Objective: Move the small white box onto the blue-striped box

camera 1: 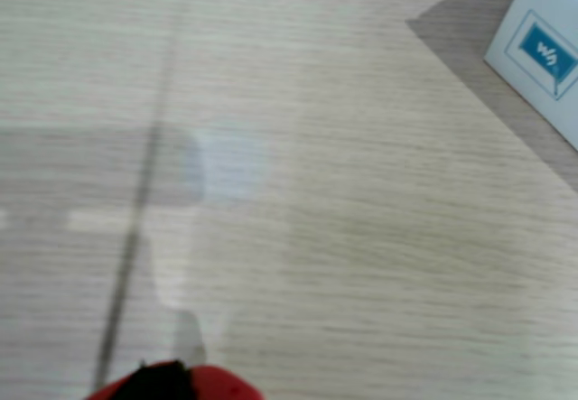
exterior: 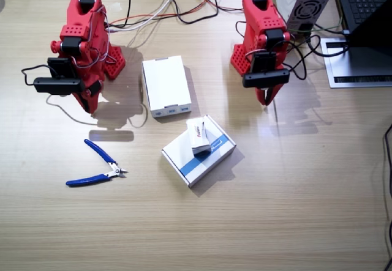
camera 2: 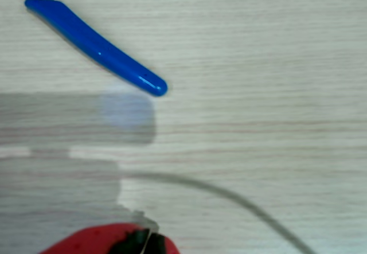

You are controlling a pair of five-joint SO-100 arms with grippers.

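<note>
Nearest the camera, in the lower left of the fixed view, blue-handled cutters (exterior: 95,167) lie on the wooden counter (exterior: 294,210), apart from everything else. Just beyond them, at the centre of the frame, the blue-striped box (exterior: 211,155) lies flat, and the small white box (exterior: 198,136) rests on its upper left part, touching its top and free of any claw. By that the placing looks done, and nothing seems left but to keep the arms clear. Farther up, a plain white flat box (exterior: 165,85) lies between the two arms. In the upper left of the frame the right arm's claw (exterior: 90,104) points down at the counter, well apart from the boxes; in the upper right the left arm's claw (exterior: 267,98) hangs likewise beside its base. Both claws look drawn together and empty, with nothing between the tips. One wrist view shows only a corner of the blue-striped box (camera 1: 542,57) above bare wood; another shows a cutter handle (camera 2: 97,47).
</note>
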